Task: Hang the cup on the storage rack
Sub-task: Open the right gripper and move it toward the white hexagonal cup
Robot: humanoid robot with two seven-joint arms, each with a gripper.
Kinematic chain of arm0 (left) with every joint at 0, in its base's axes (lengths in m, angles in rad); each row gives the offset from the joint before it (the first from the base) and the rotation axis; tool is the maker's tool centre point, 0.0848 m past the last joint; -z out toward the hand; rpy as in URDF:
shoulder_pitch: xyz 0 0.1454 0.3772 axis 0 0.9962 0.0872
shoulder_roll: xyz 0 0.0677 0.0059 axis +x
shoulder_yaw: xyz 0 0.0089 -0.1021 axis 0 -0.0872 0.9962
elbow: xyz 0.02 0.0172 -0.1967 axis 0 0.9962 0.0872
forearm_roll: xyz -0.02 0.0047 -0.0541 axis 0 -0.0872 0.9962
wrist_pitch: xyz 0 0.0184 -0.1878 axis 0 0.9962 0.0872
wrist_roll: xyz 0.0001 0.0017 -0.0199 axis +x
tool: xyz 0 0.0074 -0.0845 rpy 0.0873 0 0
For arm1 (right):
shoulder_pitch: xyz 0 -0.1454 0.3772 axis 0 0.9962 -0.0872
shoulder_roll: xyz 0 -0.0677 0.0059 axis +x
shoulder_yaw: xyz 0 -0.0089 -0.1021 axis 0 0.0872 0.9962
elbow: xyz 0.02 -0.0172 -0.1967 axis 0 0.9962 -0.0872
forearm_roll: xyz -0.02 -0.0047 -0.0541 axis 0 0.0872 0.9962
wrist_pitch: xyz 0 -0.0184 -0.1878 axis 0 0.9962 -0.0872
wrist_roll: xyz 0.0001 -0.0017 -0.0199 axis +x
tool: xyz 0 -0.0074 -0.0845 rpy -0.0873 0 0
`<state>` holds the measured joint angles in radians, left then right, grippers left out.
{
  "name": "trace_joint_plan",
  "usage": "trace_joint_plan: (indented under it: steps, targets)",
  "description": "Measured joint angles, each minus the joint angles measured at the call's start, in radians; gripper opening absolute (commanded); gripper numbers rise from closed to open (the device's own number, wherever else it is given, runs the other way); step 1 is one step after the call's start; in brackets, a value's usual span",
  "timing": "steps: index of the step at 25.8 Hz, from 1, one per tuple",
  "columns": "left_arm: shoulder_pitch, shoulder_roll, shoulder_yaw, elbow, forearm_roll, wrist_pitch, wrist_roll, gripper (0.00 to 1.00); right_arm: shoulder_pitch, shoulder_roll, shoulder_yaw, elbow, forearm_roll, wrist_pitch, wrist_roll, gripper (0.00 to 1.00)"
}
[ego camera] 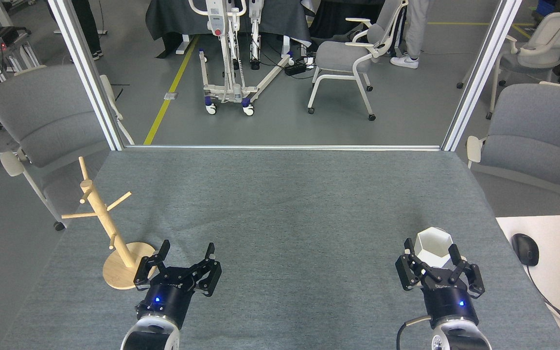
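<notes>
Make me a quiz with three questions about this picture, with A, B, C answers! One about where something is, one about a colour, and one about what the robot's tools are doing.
1. Where does the storage rack stand?
A. near left part of the table
B. far right corner
C. on a chair

2. What colour is the cup?
A. red
B. white
C. black

3. How is the right tool set?
A. shut tight, away from the cup
B. holding the rack
C. open, fingers above and short of the cup

Answers:
1. A, its round base sits just beside the left tool.
2. B, its faceted sides are plain white.
3. C, the black fingers spread apart above and short of the cup, still on the table.
</notes>
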<state>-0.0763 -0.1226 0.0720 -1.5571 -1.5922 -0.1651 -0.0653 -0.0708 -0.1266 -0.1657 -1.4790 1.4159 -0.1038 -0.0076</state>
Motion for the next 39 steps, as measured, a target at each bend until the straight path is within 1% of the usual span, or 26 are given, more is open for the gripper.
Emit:
trace_joint_plan:
  steps: [3,6,11,15,18,20,23,27,33,39]
  targets:
    - [0.004,0.0,-0.001,-0.005,0.001,-0.004,0.004,1.0,0.001,-0.002,0.001,0.006,0.0,0.0,0.0,1.0]
    - [0.01,-0.001,-0.004,-0.009,0.007,-0.007,0.037,0.99,0.001,-0.001,0.0,0.008,0.0,-0.001,0.0,1.0]
    - [0.014,-0.002,-0.043,-0.017,0.013,-0.01,0.054,1.0,0.003,-0.003,-0.002,0.009,0.0,-0.001,0.003,1.0]
    - [0.018,0.0,-0.054,-0.022,0.023,-0.007,0.058,1.0,0.008,-0.03,-0.009,0.009,-0.003,-0.003,0.006,1.0]
    - [0.019,0.0,-0.055,-0.025,0.026,-0.007,0.06,1.0,0.019,-0.055,-0.036,0.017,-0.005,-0.003,0.003,1.0]
    - [0.02,0.0,-0.055,-0.026,0.027,-0.007,0.06,1.0,0.026,-0.065,-0.056,0.039,-0.006,-0.004,0.0,1.0]
    - [0.021,0.0,-0.057,-0.025,0.027,-0.009,0.06,1.0,0.024,-0.074,-0.07,0.102,-0.006,-0.005,-0.028,1.0]
    - [0.022,0.0,-0.059,-0.025,0.027,-0.011,0.06,0.99,0.015,-0.071,-0.075,0.166,-0.002,0.0,-0.083,1.0]
    - [0.023,-0.002,-0.06,-0.026,0.027,-0.012,0.061,0.99,0.006,-0.069,-0.073,0.208,0.002,0.008,-0.105,1.0]
    - [0.019,-0.003,-0.06,-0.017,0.027,-0.012,0.061,0.99,-0.048,-0.076,-0.064,0.284,0.006,0.008,-0.107,1.0]
